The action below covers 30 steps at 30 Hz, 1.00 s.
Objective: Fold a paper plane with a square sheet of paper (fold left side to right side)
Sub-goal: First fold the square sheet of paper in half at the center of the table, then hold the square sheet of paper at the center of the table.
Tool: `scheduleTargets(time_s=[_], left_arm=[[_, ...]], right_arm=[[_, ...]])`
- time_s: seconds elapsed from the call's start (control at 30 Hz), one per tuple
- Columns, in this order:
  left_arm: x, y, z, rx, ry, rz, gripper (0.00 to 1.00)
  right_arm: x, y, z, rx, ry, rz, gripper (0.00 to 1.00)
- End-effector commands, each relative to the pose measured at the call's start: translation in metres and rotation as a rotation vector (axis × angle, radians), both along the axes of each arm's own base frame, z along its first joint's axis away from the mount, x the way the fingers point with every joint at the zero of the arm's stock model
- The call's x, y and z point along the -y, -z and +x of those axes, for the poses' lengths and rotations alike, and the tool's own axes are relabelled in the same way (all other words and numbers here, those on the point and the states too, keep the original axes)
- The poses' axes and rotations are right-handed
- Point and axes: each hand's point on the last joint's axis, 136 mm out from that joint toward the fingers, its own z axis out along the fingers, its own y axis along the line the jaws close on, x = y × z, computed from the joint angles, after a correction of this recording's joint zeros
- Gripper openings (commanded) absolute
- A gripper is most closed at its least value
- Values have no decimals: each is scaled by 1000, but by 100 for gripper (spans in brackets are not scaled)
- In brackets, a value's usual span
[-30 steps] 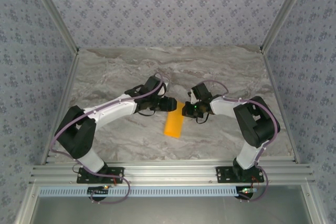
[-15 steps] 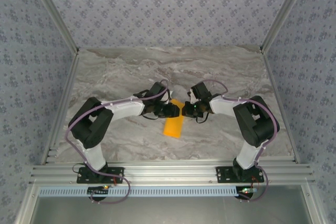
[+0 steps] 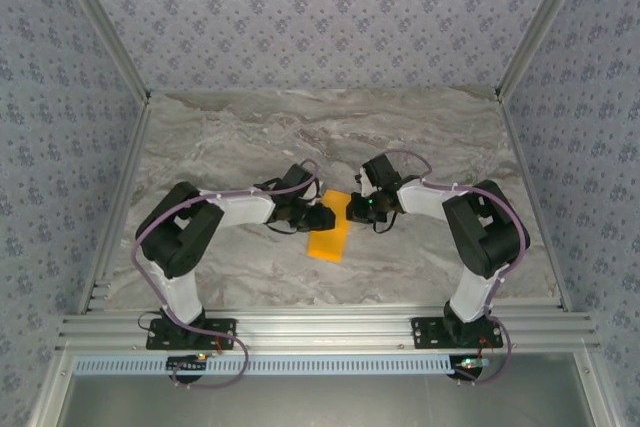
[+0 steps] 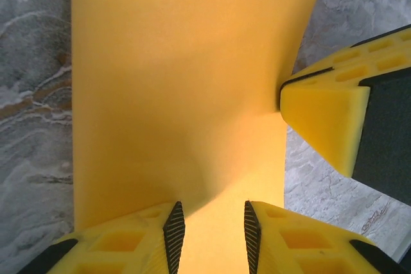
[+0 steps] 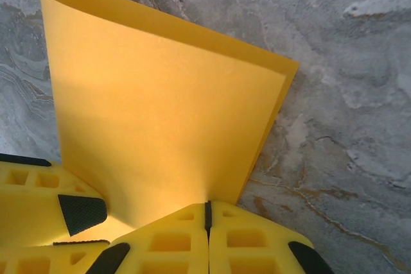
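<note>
square sheet of paper [image 3: 328,239]: far end hidden by grippers | left gripper [image 4: 210,224]: slightly parted above paper | right gripper [image 5: 207,211]: squeezed onto paper's edge

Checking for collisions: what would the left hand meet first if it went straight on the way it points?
Likely the thin bright-orange paper sheet just ahead of the left hand; depth unclear.

A grey-veined marble table [image 3: 250,127] sits between floral-patterned walls [image 3: 320,7] behind an aluminium rail [image 3: 330,327].

Orange paper [image 3: 328,237]; yellow fingers [image 4: 308,243], black pads [image 4: 174,235]; grey marbled table [image 3: 250,127]
</note>
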Motion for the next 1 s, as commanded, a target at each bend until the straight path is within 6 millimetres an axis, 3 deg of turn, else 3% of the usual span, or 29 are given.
scheduleTargets(time_s=[0.0, 0.17, 0.33, 0.53, 0.6, 0.97], left_arm=[[-27, 13, -5, -20, -38, 65, 33], [-43, 10, -9, -22, -66, 49, 33], [-53, -7, -8, -2, -88, 7, 33], [-29, -50, 3, 63, -56, -143, 32], [-22, -55, 5, 69, -47, -164, 32], [7, -16, 1, -2, 4, -106, 32]], right_arm=[[25, 41, -29, -121, -9, -146, 7], [24, 41, -30, -119, -12, -147, 7], [23, 40, -29, -119, -14, -141, 7], [21, 36, -28, -112, -17, -130, 7], [20, 35, -27, -109, -17, -129, 7], [16, 33, -28, -108, -25, -112, 7]])
